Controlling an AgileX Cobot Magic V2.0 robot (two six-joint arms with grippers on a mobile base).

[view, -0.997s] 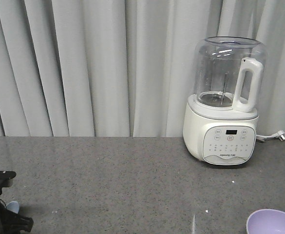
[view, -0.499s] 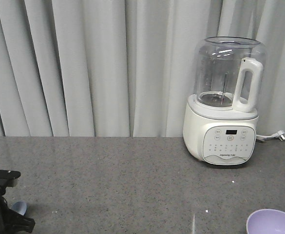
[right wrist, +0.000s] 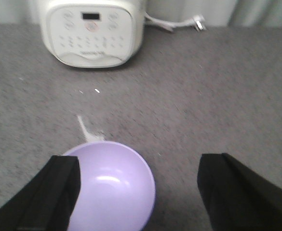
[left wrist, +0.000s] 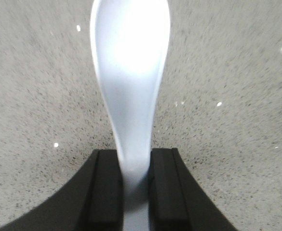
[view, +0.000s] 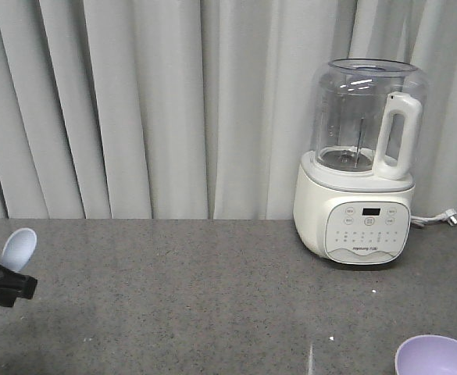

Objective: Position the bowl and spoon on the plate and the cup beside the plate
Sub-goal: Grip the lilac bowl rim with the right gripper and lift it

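Observation:
The pale blue-white spoon (left wrist: pixel 130 72) is clamped by its handle between my left gripper's (left wrist: pixel 134 166) black fingers, scoop pointing away, above the grey counter. In the front view the spoon (view: pixel 17 248) is raised at the far left edge, with the left gripper (view: pixel 1 287) just below its scoop. The lavender bowl (right wrist: pixel 113 187) sits on the counter under my right gripper (right wrist: pixel 138 190), whose fingers stand wide open; the left finger overlaps the bowl's left rim and the right finger is well clear of it. The bowl (view: pixel 437 356) shows at the front view's bottom right. Plate and cup are out of view.
A white blender with a clear jug (view: pixel 361 168) stands at the back right of the grey stone counter (view: pixel 212 297); its base (right wrist: pixel 92 31) and power cord (right wrist: pixel 177 23) lie beyond the bowl. Grey curtains hang behind the counter.
My left gripper has risen with the spoon, from low at the bottom left corner to higher at the left edge. The bowl and blender have not moved.

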